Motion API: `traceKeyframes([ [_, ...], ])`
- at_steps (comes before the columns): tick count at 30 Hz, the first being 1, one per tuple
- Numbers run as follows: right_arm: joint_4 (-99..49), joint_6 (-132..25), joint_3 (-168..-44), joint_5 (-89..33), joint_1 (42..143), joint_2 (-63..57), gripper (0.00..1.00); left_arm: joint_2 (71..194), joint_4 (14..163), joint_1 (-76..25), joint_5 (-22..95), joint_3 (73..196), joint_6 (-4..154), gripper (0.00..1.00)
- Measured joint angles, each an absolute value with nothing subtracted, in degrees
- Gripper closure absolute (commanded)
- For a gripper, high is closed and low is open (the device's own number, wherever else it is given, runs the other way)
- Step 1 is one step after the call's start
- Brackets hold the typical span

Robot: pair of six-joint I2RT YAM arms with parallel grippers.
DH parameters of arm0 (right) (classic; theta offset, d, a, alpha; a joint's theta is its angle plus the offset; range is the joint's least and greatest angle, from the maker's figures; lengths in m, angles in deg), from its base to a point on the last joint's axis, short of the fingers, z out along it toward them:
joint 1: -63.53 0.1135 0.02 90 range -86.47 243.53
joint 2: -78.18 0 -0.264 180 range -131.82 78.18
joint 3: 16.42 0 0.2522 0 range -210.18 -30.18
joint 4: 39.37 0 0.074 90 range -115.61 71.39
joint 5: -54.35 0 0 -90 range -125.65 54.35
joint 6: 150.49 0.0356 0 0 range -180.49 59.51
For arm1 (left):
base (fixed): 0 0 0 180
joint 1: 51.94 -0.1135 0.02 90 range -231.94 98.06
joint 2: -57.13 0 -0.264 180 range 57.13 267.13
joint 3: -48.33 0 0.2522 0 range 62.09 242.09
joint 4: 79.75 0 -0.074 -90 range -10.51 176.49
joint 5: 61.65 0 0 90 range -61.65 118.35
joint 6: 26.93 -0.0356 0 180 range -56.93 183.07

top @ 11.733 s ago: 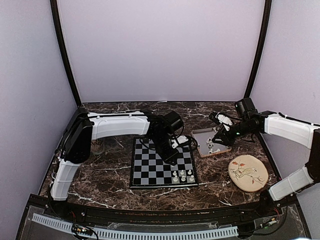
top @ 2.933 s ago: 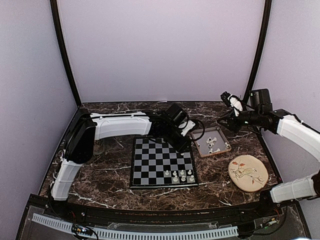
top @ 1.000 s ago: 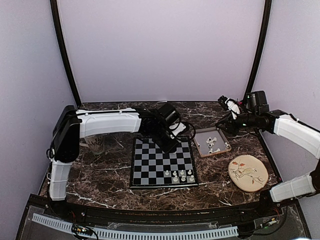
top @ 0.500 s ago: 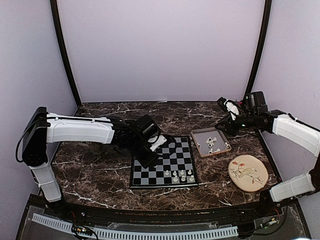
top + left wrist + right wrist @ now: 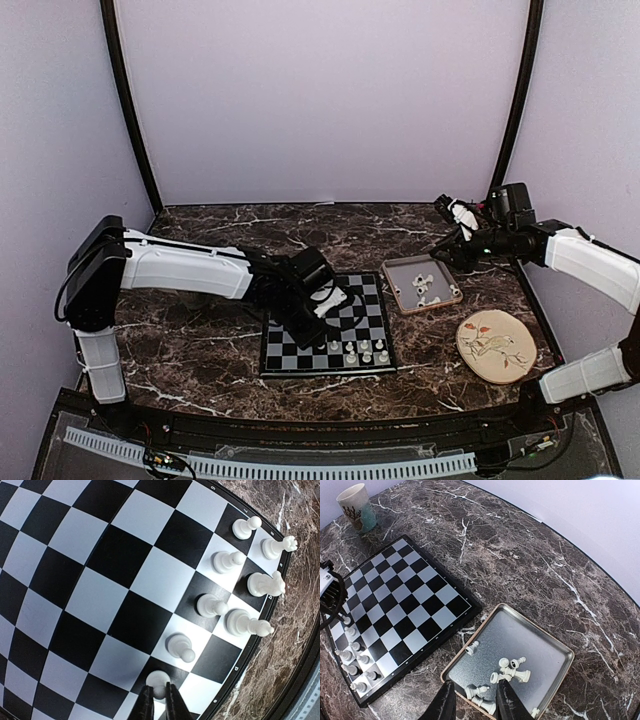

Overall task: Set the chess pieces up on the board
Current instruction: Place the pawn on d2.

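**Left arm, wrist view.** The left gripper [image 5: 159,702] is closed narrowly on the head of a white pawn [image 5: 158,681], with one finger on each side. The pawn is over the board [image 5: 100,580], in line with a row of four standing pawns [image 5: 181,647]. Whether its base touches the square cannot be told. Just beyond that row, along the rim, stand three taller pieces [image 5: 265,584]. Past the rim lies the dark marbled surface [image 5: 295,630].

**Overhead view.** The left arm reaches across from its side. These chess pieces [image 5: 358,349] are grouped at the board's near right corner.

**Right arm, wrist view.** The right gripper [image 5: 475,707] hangs above the near edge of the metal tray [image 5: 540,645]. Its fingers are moderately apart and hold nothing. Several loose chess pieces [image 5: 512,672] lie toppled in the tray, most in a cluster and one [image 5: 472,648] apart, near the tray's edge. The tray sits just beside the board's corner. A paper cup [image 5: 356,500] stands on the surface beyond the board's far side.

**Overhead view.** A round plate with a bird drawing [image 5: 494,346] lies near the tray, towards the arm bases.
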State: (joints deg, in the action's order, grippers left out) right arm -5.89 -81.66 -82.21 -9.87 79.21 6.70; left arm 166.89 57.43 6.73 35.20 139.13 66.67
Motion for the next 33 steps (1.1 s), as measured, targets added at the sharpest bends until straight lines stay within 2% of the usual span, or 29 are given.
traceKeyframes([
  [16,-5.9,-82.5,-82.2,-9.7,79.2,6.4,0.71,167.3,56.5,7.6,35.0,139.6,66.7,0.9],
  [19,-5.9,-82.5,-82.2,-9.7,79.2,6.4,0.71,167.3,56.5,7.7,34.9,139.6,66.7,0.88],
  [22,-5.8,-82.5,-82.2,-9.7,79.2,6.4,0.71,167.3,56.5,7.7,34.7,139.5,66.8,0.8],
  [27,-5.8,-82.5,-82.2,-9.7,79.2,6.4,0.71,167.3,56.5,7.7,33.1,139.2,67.2,0.78],
  [33,-5.8,-82.5,-82.2,-9.7,79.2,6.4,0.71,167.3,56.6,7.7,31.7,139.0,68.0,0.71],
])
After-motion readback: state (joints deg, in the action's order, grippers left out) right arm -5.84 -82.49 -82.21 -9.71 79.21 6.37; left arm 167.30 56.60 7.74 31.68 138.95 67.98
